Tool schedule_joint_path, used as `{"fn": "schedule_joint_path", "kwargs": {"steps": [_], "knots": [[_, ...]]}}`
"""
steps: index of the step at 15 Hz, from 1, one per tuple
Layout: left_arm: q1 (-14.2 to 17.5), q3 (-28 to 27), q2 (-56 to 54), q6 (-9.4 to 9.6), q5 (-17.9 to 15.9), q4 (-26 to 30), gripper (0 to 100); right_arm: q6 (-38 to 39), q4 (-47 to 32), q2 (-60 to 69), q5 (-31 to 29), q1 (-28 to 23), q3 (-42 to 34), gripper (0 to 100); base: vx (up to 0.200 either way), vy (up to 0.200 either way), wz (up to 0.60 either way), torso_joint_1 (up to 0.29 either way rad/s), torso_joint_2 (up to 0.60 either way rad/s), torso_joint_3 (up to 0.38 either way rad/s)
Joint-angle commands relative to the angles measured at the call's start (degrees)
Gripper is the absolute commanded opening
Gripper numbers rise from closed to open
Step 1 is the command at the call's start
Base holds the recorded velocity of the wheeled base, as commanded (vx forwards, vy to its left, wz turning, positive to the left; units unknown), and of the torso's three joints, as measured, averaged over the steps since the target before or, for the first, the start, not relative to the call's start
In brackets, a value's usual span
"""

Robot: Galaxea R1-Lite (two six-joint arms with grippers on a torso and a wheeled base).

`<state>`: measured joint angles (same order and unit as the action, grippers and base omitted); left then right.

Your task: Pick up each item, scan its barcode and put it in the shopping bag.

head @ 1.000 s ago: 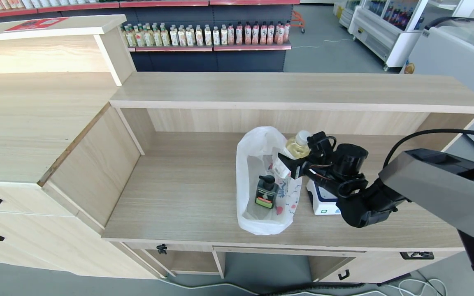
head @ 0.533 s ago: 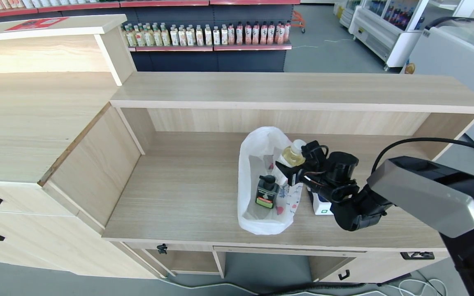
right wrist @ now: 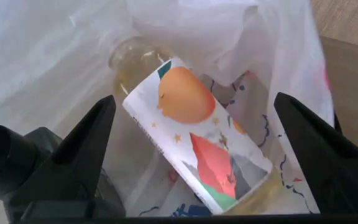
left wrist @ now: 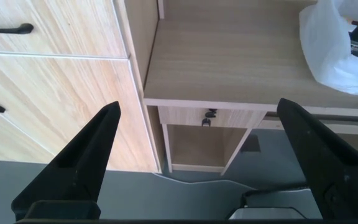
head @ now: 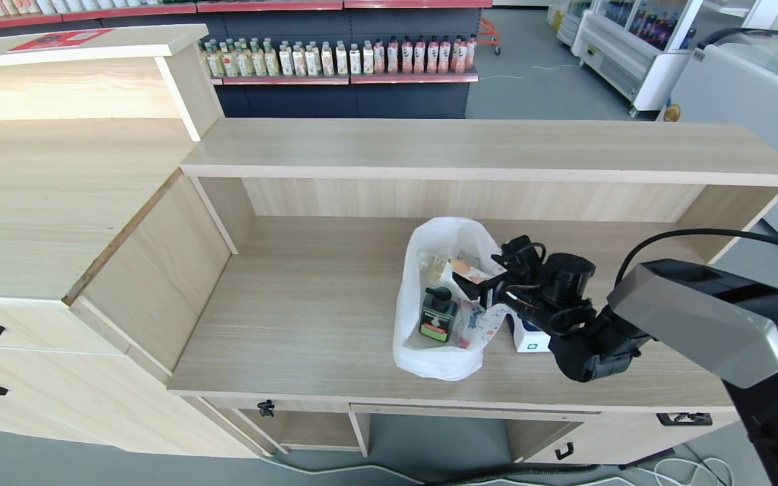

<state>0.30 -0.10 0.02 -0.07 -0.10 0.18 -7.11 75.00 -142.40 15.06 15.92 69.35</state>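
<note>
Drink bottle (head: 458,268) now lies on its side inside the shopping bag (head: 429,364), beside the dark pump bottle (head: 437,317) standing there. One second ago I had it upright in the right gripper (head: 482,285), above the bag's rim. Half a second ago it was lower, partly inside. Now the fingers are spread wide with nothing between them, just over the bag's mouth, and the bottle rests below them, label up. The bag has shifted and slumped a little around it.

The bag sits on the counter (head: 308,304), right of the middle and towards the front edge, with the white scanner (head: 529,335) just beside it. Left gripper (left wrist: 197,106) hangs low in front of the counter, fingers apart, empty.

Judgement: this item is bagged. The next move is lifting the right gripper without snagging the thin plastic.
</note>
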Motion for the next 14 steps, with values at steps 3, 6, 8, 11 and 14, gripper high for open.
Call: {"fn": "schedule_joint_path", "kwargs": {"steps": [3, 6, 8, 11, 14], "knots": [[-0.04, 0.01, -0.02, -0.01, 0.01, -0.01, 100, -0.1, 0.33, 6.78, -0.03, -0.45, -3.08, 100, 0.0, 0.0, 0.0, 0.0, 0.0, 0.0], [0.05, 0.01, -0.02, -0.01, 0.01, -0.01, 100, -2.65, 0.41, 13.02, 0.06, -3.88, -9.94, 100, 0.0, 0.0, 0.0, 0.0, 0.0, 0.0], [0.05, 0.01, -0.02, -0.01, 0.01, -0.01, 100, -3.26, -0.11, 21.02, 0.24, -7.57, -17.23, 100, 0.0, 0.0, 0.0, 0.0, 0.0, 0.0], [-0.04, 0.01, -0.02, -0.01, 0.01, -0.01, 100, -1.68, -7.58, 36.49, -0.9, -12.49, -28.57, 100, 0.0, 0.0, 0.0, 0.0, 0.0, 0.0], [0.05, 0.01, -0.02, -0.01, 0.01, -0.01, 100, 6.32, -37.64, 72.09, -16.02, -14.6, -47.38, 100, 0.0, 0.0, 0.0, 0.0, 0.0, 0.0]]}}
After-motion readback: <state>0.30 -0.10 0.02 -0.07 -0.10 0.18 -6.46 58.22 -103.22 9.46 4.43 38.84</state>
